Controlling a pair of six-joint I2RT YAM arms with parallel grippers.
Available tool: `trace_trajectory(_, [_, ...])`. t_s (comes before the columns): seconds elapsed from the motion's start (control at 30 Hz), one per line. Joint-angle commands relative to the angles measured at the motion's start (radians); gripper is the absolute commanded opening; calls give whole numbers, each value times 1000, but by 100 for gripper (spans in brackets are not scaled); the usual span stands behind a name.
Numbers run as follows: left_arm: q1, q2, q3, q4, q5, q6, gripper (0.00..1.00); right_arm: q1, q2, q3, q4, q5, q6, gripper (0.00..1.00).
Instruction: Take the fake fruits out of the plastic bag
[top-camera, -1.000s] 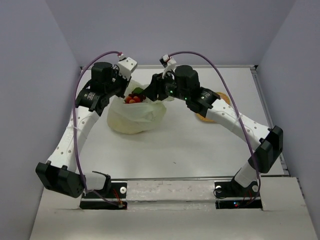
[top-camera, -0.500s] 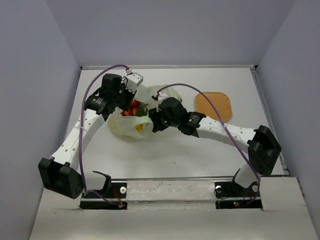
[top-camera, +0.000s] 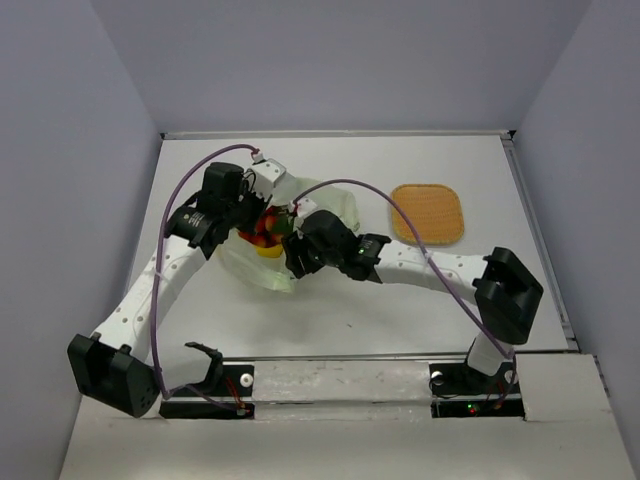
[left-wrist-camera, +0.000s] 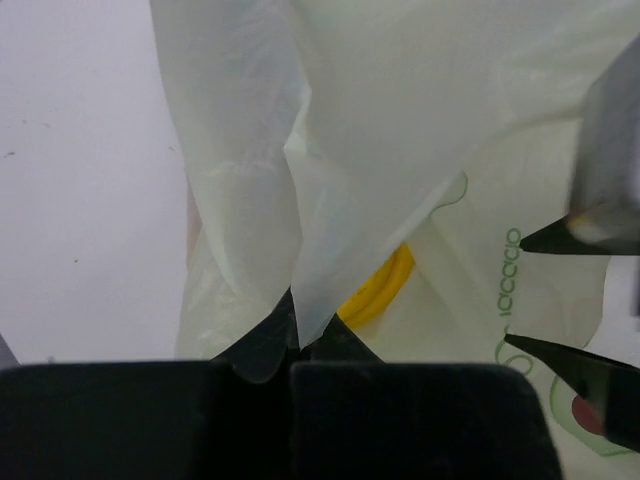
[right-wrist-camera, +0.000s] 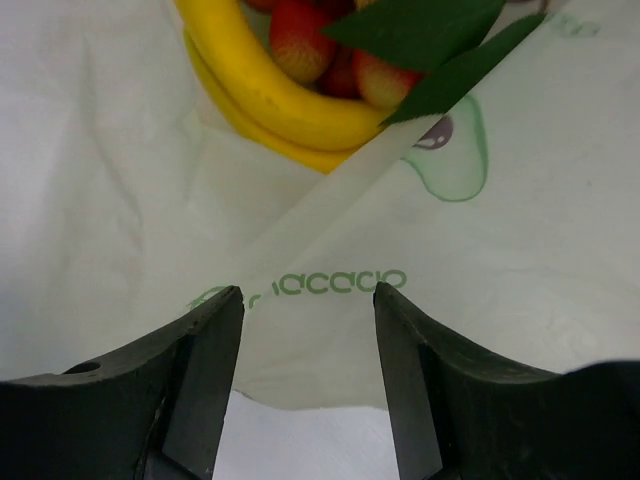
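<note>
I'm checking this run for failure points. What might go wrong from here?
The right end effector is open over bag film, short of the bananas; closing here may pinch plastic instead. The left end effector pinches only a thin fold; if it slips, the mouth may sag shut.

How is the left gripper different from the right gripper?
The left gripper is shut, while the right gripper is open. The left gripper pinches a fold of the plastic bag; the right gripper grips nothing and points toward the bananas. Both are black and sit at the bag.
</note>
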Motion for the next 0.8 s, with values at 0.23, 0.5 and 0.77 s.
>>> trace_trajectory(0.23, [-6,-41,-7,95,-85,-98,0,-4,-87,128,136,136,-8,69])
trace_trajectory(0.5, [-6,21,59,110,-87,-200,0,-48,105,247,136,90,87,67])
trace_trajectory(0.77, [-6,62,85,130,-111,-202,0,-117,270,388,85,183,165,92])
